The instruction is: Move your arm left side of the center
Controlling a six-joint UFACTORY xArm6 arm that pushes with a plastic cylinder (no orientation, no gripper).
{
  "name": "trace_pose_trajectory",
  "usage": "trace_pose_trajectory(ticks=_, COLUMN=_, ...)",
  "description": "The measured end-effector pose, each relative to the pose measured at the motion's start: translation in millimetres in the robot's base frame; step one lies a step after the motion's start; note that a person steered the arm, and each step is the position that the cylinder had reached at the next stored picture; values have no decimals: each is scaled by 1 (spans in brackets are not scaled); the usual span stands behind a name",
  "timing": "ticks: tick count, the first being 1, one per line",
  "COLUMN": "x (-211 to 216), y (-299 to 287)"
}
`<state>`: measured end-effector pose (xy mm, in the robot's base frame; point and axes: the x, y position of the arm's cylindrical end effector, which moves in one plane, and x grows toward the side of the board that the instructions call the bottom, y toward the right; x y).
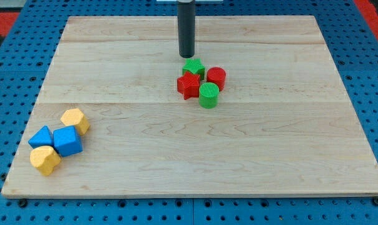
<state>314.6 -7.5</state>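
Note:
My tip (186,55) is the lower end of a dark rod that comes down from the view's top, near the middle. It rests on the wooden board (189,162) just above a tight cluster of blocks and a little to the left of the green star (193,67). Below that lie a red star (188,85), a red cylinder (216,77) and a green cylinder (209,95). The tip stands close to the green star; I cannot tell whether it touches it.
At the view's bottom left lies a second group: a yellow block (75,120), a blue triangular block (41,137), a blue cube (67,140) and a yellow heart-like block (45,160). A blue pegboard (7,94) surrounds the board.

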Motion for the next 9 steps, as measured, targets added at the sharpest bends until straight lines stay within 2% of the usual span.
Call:
trace_pose_trajectory(ticks=3, x=0, y=0)
trace_pose_trajectory(ticks=4, x=0, y=-28)
trace_pose_trajectory(ticks=5, x=0, y=-94)
trace_pose_trajectory(ticks=7, x=4, y=88)
trace_pose_trajectory(ticks=8, x=37, y=122)
trace_pose_trajectory(ticks=9, x=91, y=146)
